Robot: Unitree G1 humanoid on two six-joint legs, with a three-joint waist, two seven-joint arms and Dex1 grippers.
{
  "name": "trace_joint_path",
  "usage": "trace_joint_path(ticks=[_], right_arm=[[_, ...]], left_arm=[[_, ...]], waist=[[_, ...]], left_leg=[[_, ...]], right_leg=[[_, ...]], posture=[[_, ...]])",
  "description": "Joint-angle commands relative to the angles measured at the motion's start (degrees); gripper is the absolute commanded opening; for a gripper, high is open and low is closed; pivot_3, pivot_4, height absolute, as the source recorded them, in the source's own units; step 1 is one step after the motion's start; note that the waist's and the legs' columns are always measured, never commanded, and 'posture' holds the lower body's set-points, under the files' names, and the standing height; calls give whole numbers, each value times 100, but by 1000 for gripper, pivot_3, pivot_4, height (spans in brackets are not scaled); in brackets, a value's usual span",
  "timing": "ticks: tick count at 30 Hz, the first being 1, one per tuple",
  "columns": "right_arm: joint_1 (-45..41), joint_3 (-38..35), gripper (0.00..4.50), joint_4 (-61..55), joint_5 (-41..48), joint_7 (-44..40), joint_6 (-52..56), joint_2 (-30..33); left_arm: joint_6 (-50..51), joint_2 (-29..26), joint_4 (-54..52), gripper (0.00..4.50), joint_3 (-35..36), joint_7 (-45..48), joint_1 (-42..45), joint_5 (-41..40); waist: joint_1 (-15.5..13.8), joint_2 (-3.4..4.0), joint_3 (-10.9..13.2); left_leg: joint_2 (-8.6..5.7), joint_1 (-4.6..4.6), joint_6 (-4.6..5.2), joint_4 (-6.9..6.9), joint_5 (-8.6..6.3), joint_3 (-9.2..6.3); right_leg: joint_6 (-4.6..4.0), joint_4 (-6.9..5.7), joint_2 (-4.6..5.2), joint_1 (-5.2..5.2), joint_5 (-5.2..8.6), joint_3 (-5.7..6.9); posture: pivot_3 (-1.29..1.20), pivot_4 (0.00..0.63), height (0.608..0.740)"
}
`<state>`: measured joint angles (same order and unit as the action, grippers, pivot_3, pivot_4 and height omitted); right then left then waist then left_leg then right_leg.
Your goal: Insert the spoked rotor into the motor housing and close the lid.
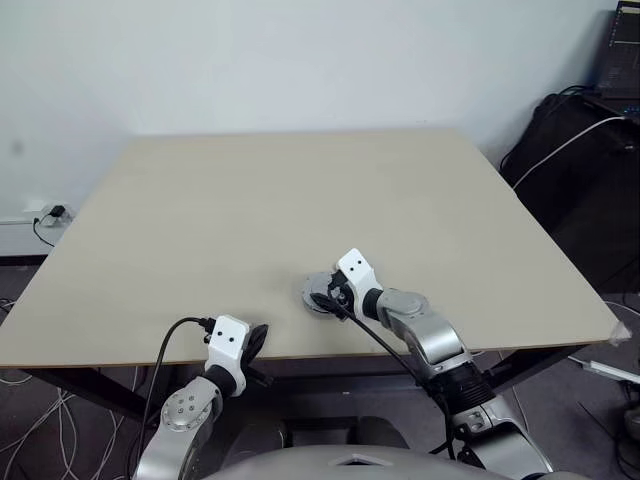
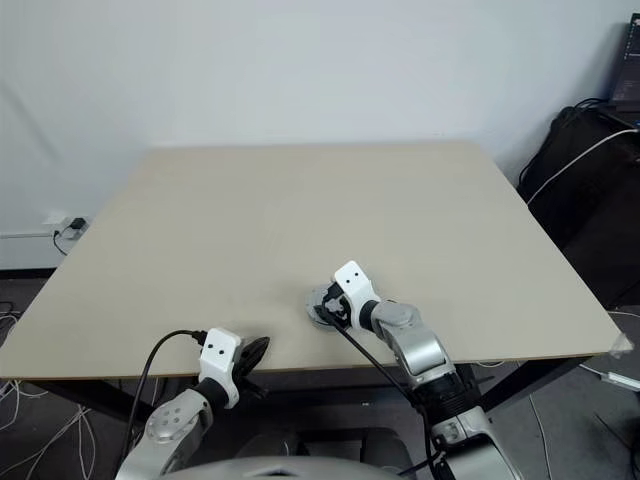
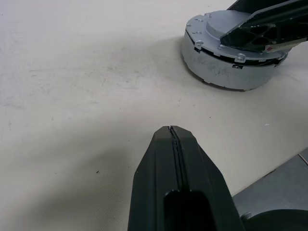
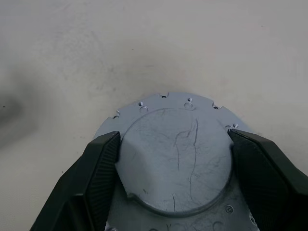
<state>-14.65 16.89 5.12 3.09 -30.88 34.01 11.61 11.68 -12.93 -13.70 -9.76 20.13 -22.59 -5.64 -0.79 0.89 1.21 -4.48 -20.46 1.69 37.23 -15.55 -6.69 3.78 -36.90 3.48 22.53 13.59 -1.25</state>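
Right pincer (image 4: 173,159) straddles lid (image 4: 175,154), near table (image 1: 300,190) edge

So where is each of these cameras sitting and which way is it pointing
Left eye view: on the head, looking forward and down over the table; both arms show, right gripper at the motor housing.
Right eye view: beside it, same scene.
Left wrist view: along the shut left gripper, toward the housing.
Right wrist view: along the right gripper's fingers flanking the lid on top of the housing.
Shared: both wrist views show the housing and the right gripper's fingers.
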Motion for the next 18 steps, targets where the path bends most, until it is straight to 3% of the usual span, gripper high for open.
trace_joint_path(ticks=[1,18], right_arm=[[85,112,3247,91,-98,72,136,12],[146,476,3247,225,-449,162,-136,226]], left_arm=[[-148,23,-199,0,-23,16,52,-13],[-132,-1,-219,0,-30,29,66,-6]], waist=[[0,0,-1],[-3,4,-14]], left_leg=[[0,0,-1,0,-1,0],[-1,2,-4,1,-2,1]], right_leg=[[0,0,0,0,0,0],[-19,0,1,-4,12,0]], posture=[[0,0,740],[0,0,740]])
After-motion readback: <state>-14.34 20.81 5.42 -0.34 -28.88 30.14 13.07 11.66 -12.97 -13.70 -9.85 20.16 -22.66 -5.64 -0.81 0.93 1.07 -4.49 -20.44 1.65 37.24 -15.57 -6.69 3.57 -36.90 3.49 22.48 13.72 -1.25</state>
